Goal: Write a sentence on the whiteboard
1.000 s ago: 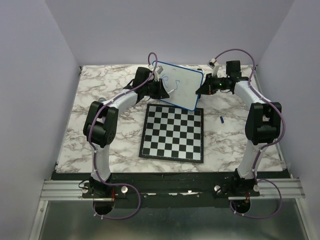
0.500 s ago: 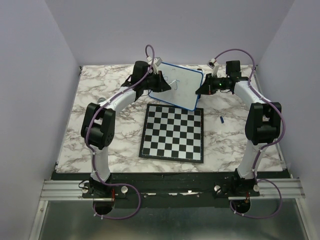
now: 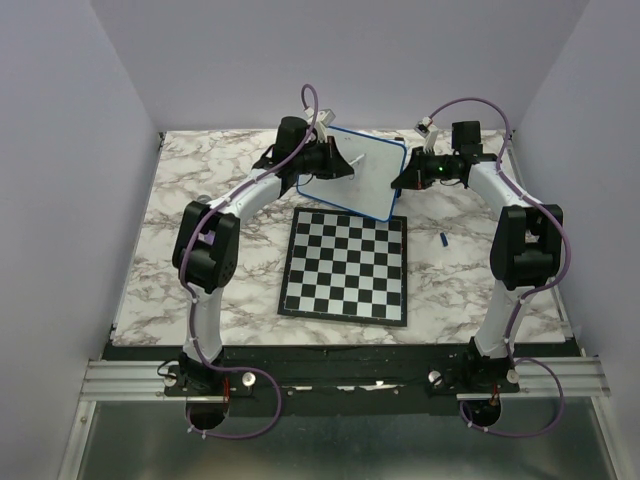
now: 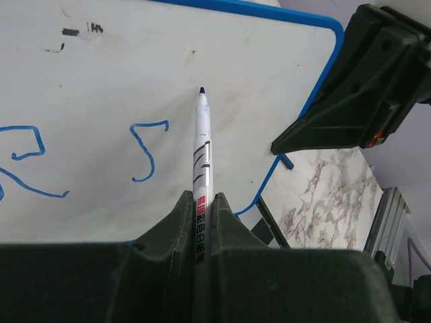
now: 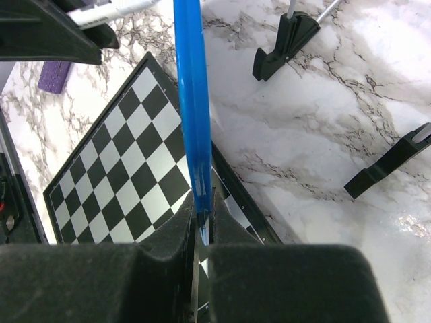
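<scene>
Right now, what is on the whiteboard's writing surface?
The left wrist view shows two blue marks on the whiteboard: an R-like stroke and an S-like stroke, with small black smudges above them. The left gripper, shut on the marker, covers the lower part.

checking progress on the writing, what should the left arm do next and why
Probably ease the marker tip onto the bare whiteboard just right of the rightmost blue stroke and start another letter: the left gripper grips it aimed there, and the right gripper clamps the rim.
</scene>
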You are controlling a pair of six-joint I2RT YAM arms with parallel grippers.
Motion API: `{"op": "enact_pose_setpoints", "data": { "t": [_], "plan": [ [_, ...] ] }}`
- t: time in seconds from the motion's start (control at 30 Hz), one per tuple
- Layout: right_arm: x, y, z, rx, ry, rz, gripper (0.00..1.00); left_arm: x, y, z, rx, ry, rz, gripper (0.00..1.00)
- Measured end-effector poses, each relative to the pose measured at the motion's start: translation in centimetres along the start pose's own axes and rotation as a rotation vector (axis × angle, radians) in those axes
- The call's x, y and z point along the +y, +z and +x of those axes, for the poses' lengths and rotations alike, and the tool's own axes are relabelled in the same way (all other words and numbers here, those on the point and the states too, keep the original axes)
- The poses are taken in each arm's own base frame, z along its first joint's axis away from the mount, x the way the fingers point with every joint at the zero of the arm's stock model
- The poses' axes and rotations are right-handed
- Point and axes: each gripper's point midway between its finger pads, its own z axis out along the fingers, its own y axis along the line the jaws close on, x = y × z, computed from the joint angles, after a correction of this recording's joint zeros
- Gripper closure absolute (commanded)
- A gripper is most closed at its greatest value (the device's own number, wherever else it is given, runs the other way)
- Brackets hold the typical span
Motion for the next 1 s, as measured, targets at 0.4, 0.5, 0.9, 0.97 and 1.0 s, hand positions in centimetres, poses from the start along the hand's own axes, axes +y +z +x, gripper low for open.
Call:
{"op": "enact_pose_setpoints", "data": {
  "t": [0.4,0.5,0.9,0.97,1.0],
  "plan": [
    [0.0,0.0,0.0,0.0,0.001,0.001,1.0,0.9,0.4,1.2,0.031,-0.029,-0.016,1.0],
    [0.0,0.0,0.0,0.0,0.001,0.0,1.0,1.0,0.4,1.3,0.035,-0.032,-0.018,1.0],
    [0.0,0.0,0.0,0.0,0.001,0.0,1.0,1.1,0.4,1.5,0.046,-0.025,-0.023,1.0],
    [0.0,0.0,0.0,0.0,0.001,0.0,1.0,1.1,0.4,1.6,0.046,-0.022,-0.023,1.0],
    [0.0,0.0,0.0,0.0,0.001,0.0,1.0,1.2,0.4,1.6,0.047,-0.022,-0.023,1.0]
  ]
}}
